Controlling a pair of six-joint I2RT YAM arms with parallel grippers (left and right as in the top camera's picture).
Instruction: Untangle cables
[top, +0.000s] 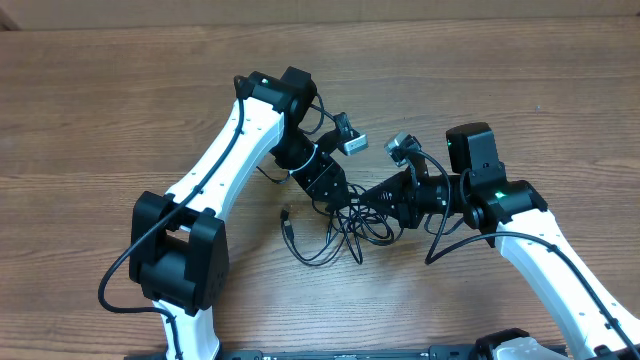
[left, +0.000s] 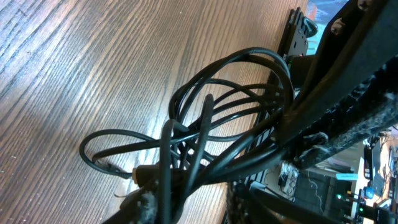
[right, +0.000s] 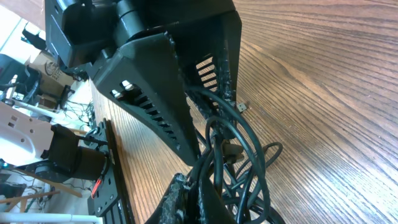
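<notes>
The cables are thin black cords in a tangle of loose loops held up above the wood table between my two arms. One small plug end lies out to the left. My left gripper is closing on strands at the tangle's upper left; the left wrist view shows loops fanning out from its fingers. My right gripper is shut on strands at the tangle's right; the right wrist view shows cords running from its fingertips. The two grippers nearly touch.
The left gripper's black body fills the right wrist view just above the cords. Thicker black wires hang from the right arm. Bare wood table surrounds the arms. The table's front edge and a black rail run along the bottom.
</notes>
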